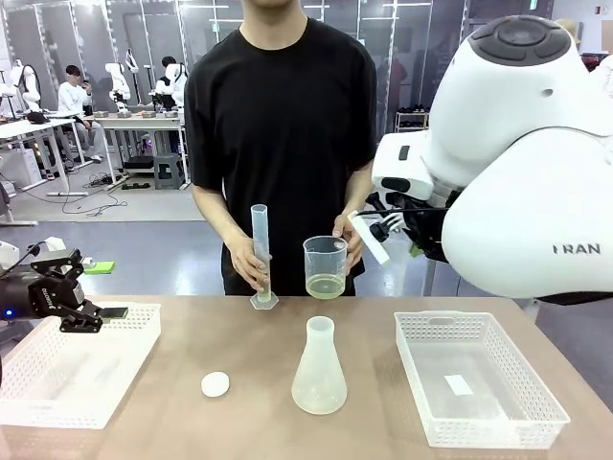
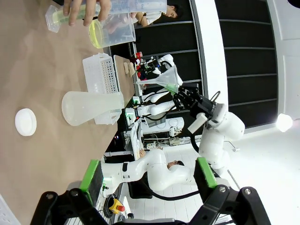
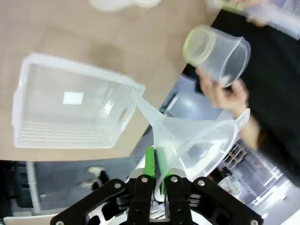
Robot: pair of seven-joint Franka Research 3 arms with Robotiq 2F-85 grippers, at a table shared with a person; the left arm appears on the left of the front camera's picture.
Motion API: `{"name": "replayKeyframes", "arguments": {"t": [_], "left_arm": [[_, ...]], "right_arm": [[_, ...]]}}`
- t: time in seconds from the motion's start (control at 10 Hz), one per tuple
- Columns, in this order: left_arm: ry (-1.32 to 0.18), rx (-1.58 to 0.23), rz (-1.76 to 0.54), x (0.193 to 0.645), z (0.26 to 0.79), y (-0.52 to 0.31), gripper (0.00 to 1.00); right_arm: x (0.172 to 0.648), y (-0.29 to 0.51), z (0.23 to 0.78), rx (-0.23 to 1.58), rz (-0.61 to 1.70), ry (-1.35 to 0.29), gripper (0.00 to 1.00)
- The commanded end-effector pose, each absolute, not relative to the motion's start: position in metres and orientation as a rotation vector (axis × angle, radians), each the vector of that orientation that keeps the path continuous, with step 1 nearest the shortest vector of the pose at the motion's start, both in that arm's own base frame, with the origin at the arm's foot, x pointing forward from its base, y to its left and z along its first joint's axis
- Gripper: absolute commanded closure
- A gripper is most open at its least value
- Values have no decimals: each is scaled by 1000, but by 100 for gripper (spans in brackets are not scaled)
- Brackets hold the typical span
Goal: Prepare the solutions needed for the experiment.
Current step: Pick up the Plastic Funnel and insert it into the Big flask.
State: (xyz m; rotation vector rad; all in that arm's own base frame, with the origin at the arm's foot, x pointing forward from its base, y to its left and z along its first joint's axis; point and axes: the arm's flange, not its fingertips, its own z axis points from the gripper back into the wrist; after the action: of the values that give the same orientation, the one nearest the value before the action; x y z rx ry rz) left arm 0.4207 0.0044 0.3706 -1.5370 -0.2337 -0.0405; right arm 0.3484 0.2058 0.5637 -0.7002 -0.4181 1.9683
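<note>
right gripper clamps a clear plastic funnel, rim partly hidden by its fingers; left gripper gapes empty.

A pale brown table stands in a brightly lit laboratory hall, with a grey floor trailing loose cables, white work tables at far left and dark-framed glass partitions behind.
</note>
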Motion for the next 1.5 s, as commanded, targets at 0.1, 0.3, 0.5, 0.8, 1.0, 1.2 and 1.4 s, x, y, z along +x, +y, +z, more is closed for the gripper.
{"name": "replayKeyframes", "arguments": {"t": [0.1, 0.3, 0.5, 0.8, 1.0, 1.2, 1.4], "left_arm": [[-238, -1538, -45, 421, 371, 5, 0], [-238, -1538, -45, 421, 371, 5, 0], [-238, -1538, -45, 421, 371, 5, 0], [-238, -1538, -45, 421, 371, 5, 0], [-238, -1538, -45, 421, 371, 5, 0], [-238, -1538, -45, 421, 371, 5, 0], [-238, -1538, -45, 421, 371, 5, 0]], "right_arm": [[336, 223, 554, -678, 2109, -491, 95], [330, 246, 550, -688, 2191, -543, 95], [329, 262, 549, -690, 2254, -595, 95], [327, 281, 545, -662, 2291, -595, 95], [325, 285, 544, -648, 2296, -596, 95], [325, 286, 542, -655, 2292, -606, 95], [327, 284, 537, -648, 2291, -595, 95]]}}
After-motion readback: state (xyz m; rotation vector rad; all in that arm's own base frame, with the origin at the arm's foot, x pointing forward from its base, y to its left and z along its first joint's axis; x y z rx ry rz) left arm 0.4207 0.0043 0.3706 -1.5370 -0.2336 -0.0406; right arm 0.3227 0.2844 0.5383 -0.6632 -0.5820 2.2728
